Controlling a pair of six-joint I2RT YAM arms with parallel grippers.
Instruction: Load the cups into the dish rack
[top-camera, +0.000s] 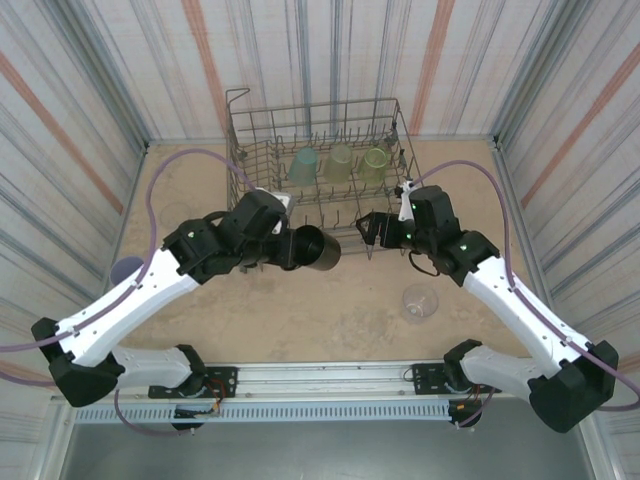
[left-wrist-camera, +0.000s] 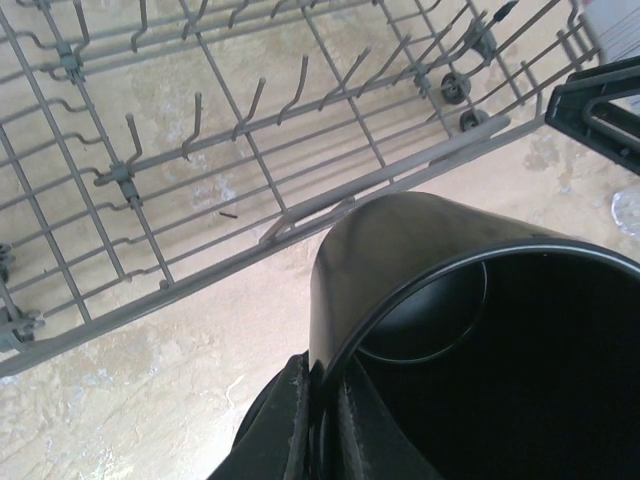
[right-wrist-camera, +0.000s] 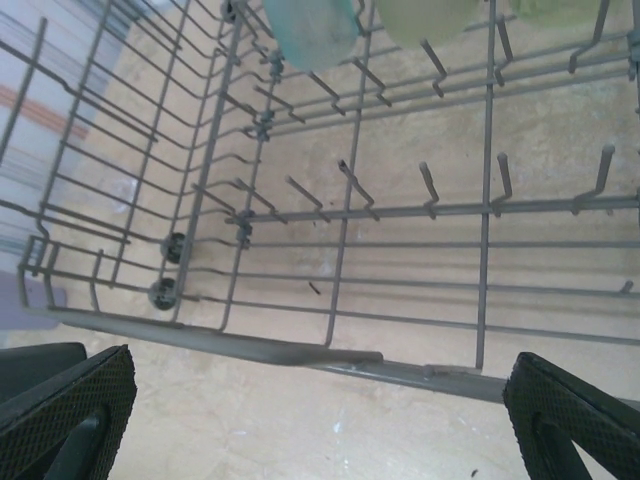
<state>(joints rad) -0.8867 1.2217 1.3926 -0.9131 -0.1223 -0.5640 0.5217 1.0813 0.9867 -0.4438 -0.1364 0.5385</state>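
The left pincer (top-camera: 296, 248) is clamped narrow on the wall of a glossy black cylindrical mug (top-camera: 320, 250). One finger (left-wrist-camera: 290, 435) is outside the rim and the other inside. The mug hangs on its side just in front of the near rail of the large grey wire dish rack (top-camera: 250, 130), not yet over it. The right pincer (top-camera: 372, 228) stands wide and empty at that same near rail, close beside the mug.

A translucent teal tumbler (top-camera: 303, 167), pale tumbler (top-camera: 340, 162) and green tumbler (top-camera: 376, 163) sit along the rack's far row. A clear tumbler (top-camera: 420, 302) stands on the table well in front of the rack.

I see three risks:
- A pinch at the rim alone could let the mug swivel or slip.
- Carried low, the mug could catch the near rail or the upright tines.
- Swung rightward, it could strike the idle right pincer.
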